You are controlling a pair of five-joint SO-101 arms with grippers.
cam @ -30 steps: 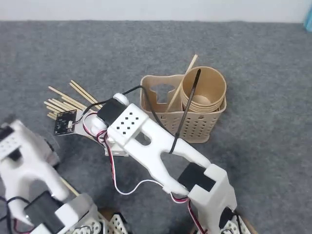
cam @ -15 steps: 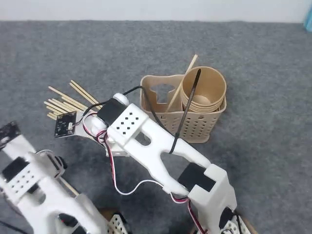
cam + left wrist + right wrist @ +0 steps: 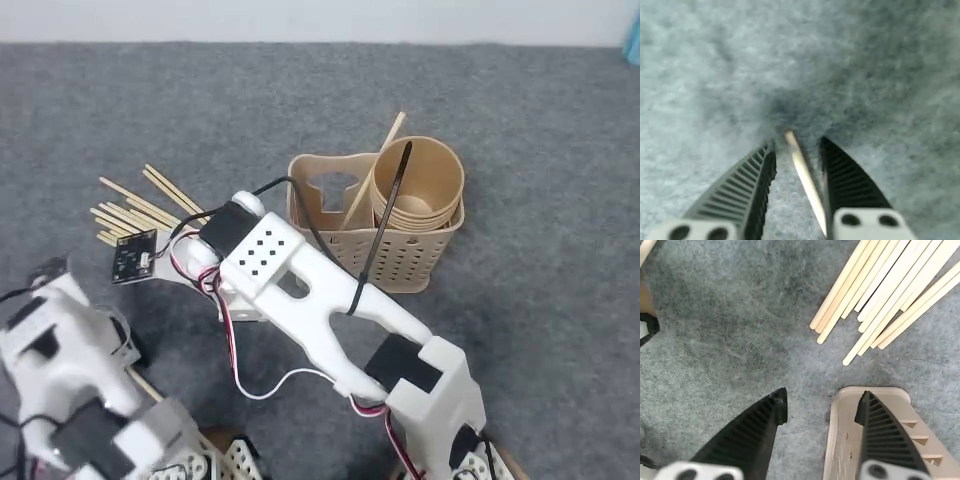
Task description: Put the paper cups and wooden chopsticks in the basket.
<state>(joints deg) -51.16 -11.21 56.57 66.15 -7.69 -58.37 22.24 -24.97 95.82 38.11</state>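
Left hand (image 3: pixel 797 145) open, fingers either side of one chopstick (image 3: pixel 805 180) lying on the bench (image 3: pixel 520 120). Right hand (image 3: pixel 823 394) open near chopstick pile (image 3: pixel 135 212), left-centre of high view. Paper cups (image 3: pixel 418 185) stacked in basket (image 3: pixel 400 255), centre-right.

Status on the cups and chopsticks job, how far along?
Done: stacked paper cups sit in the basket, with a leaning chopstick beside them. In hand: left end effector is open astride a single chopstick on the carpet, not gripped. Remaining: the chopstick pile near the open right end effector.
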